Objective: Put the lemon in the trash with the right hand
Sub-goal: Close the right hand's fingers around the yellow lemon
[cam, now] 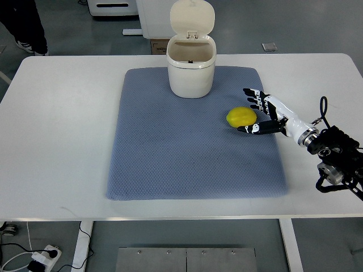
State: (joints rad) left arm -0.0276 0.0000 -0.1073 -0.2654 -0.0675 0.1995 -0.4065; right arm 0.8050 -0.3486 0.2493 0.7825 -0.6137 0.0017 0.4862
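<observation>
A yellow lemon [240,117] lies on the blue-grey mat [170,153], right of centre. My right hand [256,111] reaches in from the right edge, its fingers spread on either side of the lemon's right end; I cannot tell whether they touch the fruit. It holds nothing. The cream trash bin [191,71] stands at the mat's far edge with its lid flipped up and its mouth exposed. It is up and to the left of the lemon. My left arm does not show.
The mat lies on a white table [57,141]. A person's legs and shoe [25,34] stand beyond the far left corner. White equipment and a cardboard box sit behind the table.
</observation>
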